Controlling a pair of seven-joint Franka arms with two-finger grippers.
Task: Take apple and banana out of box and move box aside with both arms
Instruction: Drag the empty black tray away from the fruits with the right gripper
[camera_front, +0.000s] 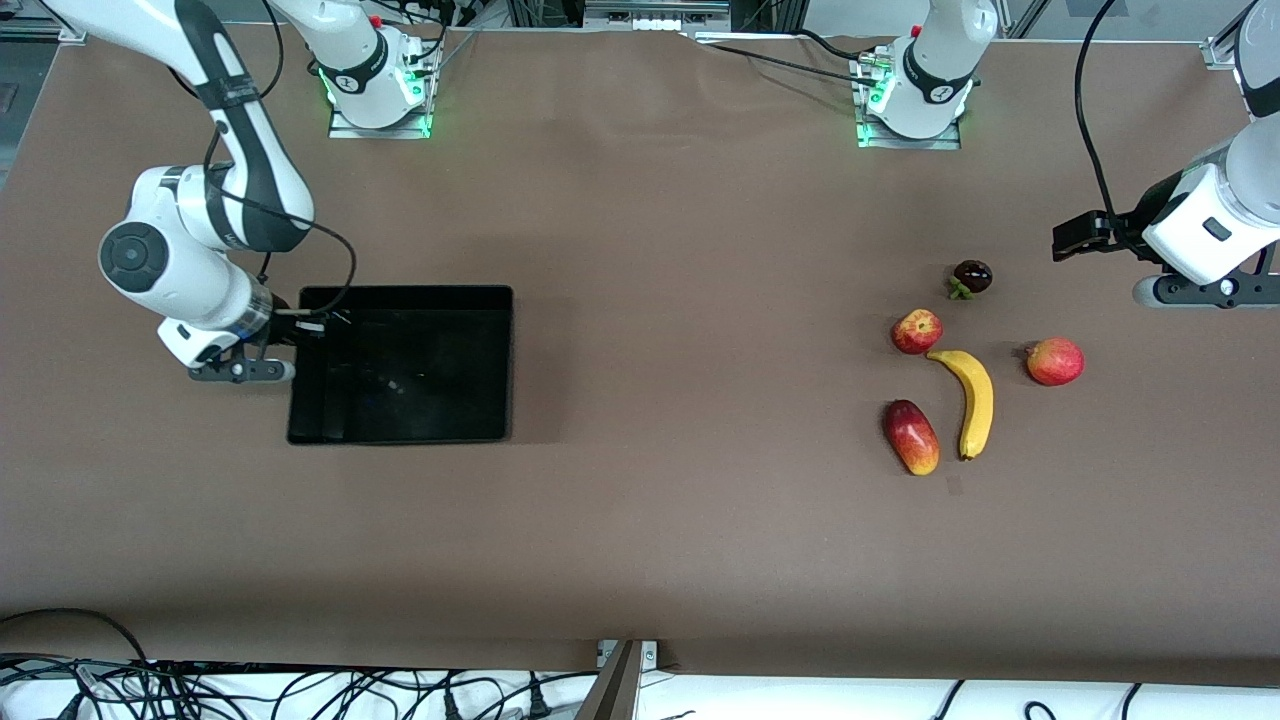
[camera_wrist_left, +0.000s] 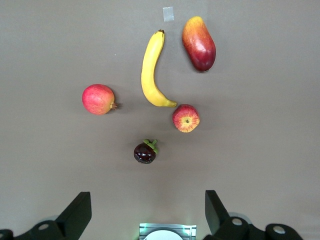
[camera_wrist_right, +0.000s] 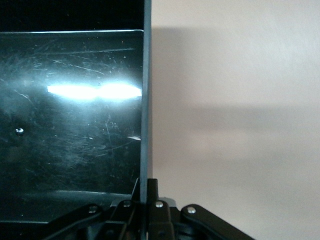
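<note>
My right gripper (camera_wrist_right: 145, 192) pinches the shallow black plastic bin's (camera_front: 400, 300) wall; my wide-open left gripper (camera_wrist_left: 145, 210) hovers above a dark mangosteen (camera_wrist_left: 145, 152) beside the small streaked red apple (camera_wrist_left: 186, 118).

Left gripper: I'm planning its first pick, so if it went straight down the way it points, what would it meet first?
Probably the mangosteen. The open left gripper points down at the mangosteen, the closest fruit; the apple and banana lie further on. Depth is unclear.
</note>
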